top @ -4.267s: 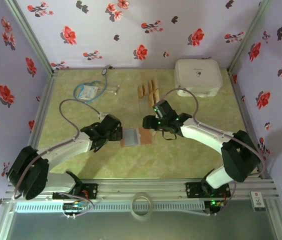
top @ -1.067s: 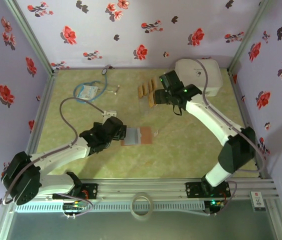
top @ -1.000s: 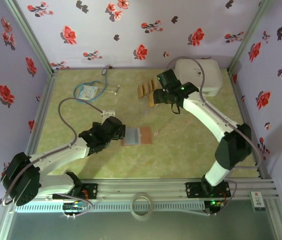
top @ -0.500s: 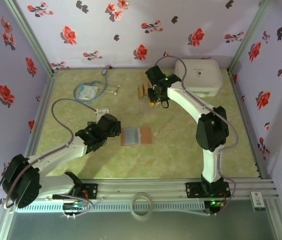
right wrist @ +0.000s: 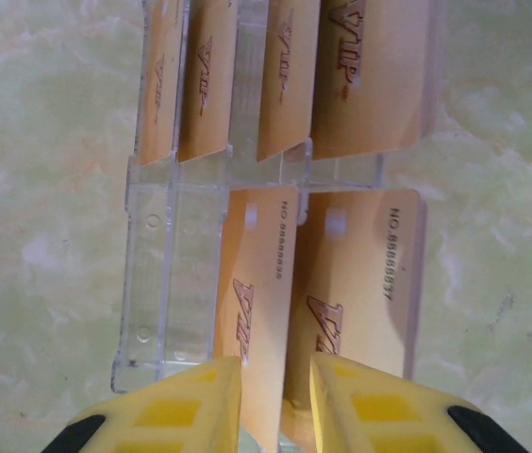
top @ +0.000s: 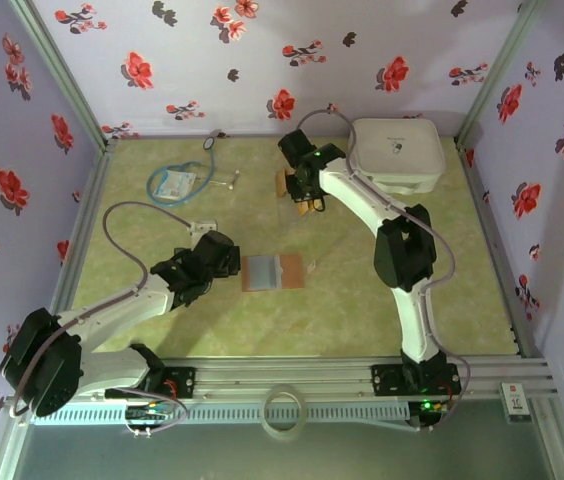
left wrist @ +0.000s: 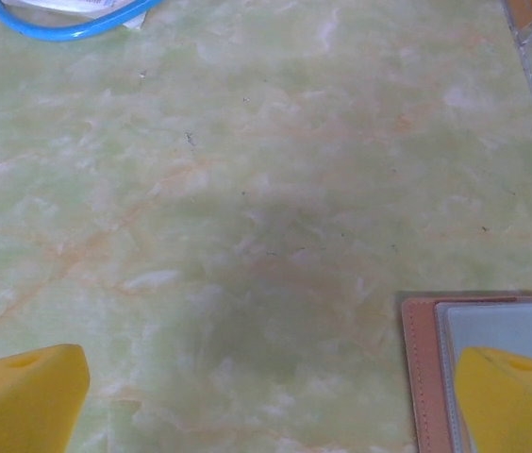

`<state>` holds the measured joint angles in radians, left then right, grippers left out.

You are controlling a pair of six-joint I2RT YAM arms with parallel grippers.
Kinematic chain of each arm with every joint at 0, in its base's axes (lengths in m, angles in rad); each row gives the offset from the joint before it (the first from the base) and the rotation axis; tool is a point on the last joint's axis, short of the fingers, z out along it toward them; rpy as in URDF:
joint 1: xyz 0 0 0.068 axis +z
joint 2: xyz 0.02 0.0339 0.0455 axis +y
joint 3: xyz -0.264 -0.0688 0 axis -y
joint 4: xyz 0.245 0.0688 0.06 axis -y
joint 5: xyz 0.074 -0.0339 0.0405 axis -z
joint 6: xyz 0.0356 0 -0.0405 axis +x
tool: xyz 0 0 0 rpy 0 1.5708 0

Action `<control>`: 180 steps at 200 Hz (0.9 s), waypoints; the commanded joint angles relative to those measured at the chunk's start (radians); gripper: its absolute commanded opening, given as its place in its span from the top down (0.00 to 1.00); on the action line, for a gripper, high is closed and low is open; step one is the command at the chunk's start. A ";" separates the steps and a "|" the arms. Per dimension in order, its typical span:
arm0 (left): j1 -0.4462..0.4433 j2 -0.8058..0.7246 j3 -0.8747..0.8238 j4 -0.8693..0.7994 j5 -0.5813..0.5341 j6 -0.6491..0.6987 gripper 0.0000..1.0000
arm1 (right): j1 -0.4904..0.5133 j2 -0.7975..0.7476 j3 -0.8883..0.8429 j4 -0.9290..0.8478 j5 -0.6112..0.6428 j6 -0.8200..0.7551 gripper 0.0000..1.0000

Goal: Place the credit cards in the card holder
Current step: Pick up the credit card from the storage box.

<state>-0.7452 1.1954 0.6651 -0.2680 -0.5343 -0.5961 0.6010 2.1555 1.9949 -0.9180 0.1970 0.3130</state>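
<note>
Tan credit cards [right wrist: 356, 85] stand in clear rack [right wrist: 157, 283], far mid-table; right gripper [right wrist: 275, 382], jaws narrow, straddles 1 card (pinch: cannot tell), so sq. up on faces, lift straight; left gripper [left wrist: 266, 406], wide & empty, beside open card holder [top: 272, 272].

Colours we see
Lilac walls [top: 212, 60] with red and black flowers; pale-green table [top: 362, 310] veined orange; tan-orange credit cards [right wrist: 353, 283], darker lettering, at twelve o'clock; reddish-brown card holder [top: 272, 272], grey inside; blue-tubed stethoscope [top: 174, 182] at eleven; white case [top: 394, 152] at one.
</note>
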 commanded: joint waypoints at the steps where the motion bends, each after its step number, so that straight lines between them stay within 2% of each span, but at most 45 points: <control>1: 0.011 -0.002 -0.019 0.013 0.007 -0.018 0.00 | 0.010 0.036 0.050 -0.050 0.055 -0.026 0.74; 115: 0.036 -0.001 -0.041 0.036 0.033 -0.009 0.00 | 0.014 0.115 0.113 -0.081 0.064 -0.030 0.74; 180: 0.043 0.002 -0.048 0.044 0.040 -0.006 0.00 | 0.014 0.109 0.120 -0.077 0.032 -0.023 0.80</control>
<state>-0.7120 1.1954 0.6315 -0.2420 -0.4931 -0.5961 0.6090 2.2494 2.0804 -0.9722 0.2398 0.2947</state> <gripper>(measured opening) 0.996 0.213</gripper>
